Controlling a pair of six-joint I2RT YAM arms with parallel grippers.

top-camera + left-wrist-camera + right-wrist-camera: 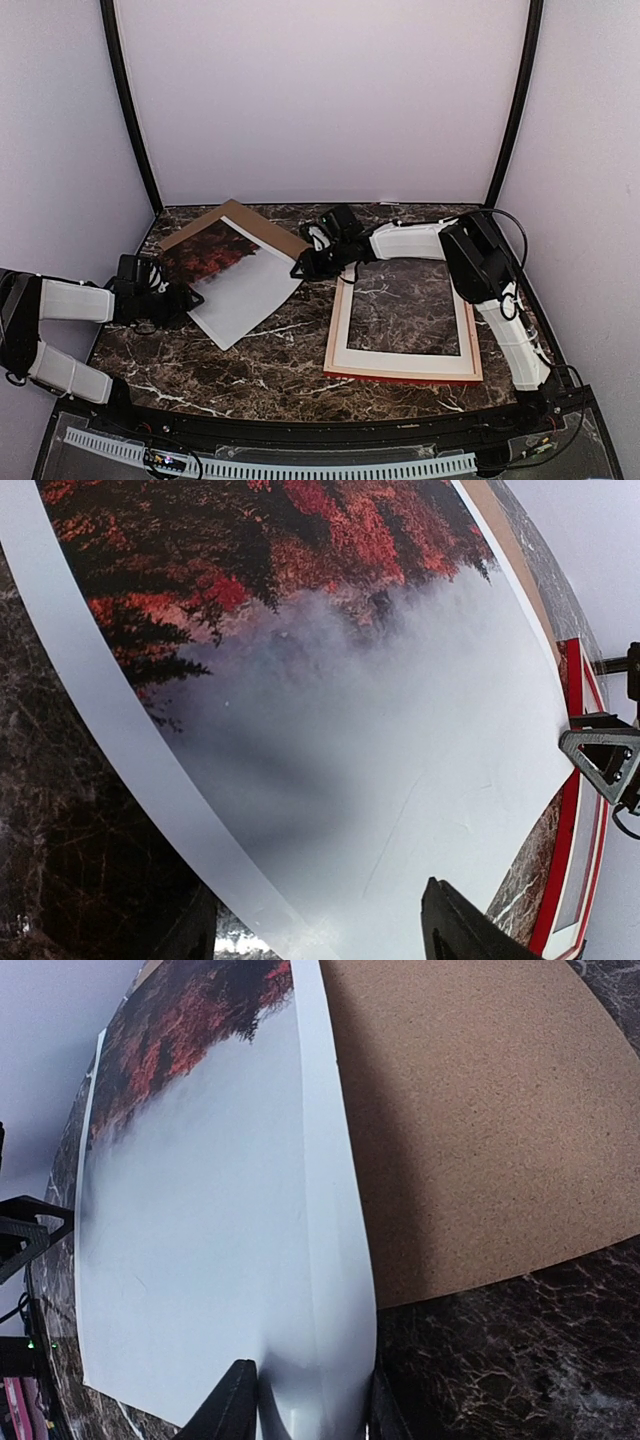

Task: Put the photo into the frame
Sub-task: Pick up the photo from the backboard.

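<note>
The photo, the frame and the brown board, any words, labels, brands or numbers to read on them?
None: the photo shows only red trees and mist; the frame and the brown board carry no visible writing. No readable text in any view.

- Smooth paper on the photo [400,780], with a soft sheen.
- The backing board [480,1120] looks brown, grainy and matt.
- The table [250,360] is dark marble-look, polished.
- Pale wood on the frame [400,362], with a red painted edge.
</note>
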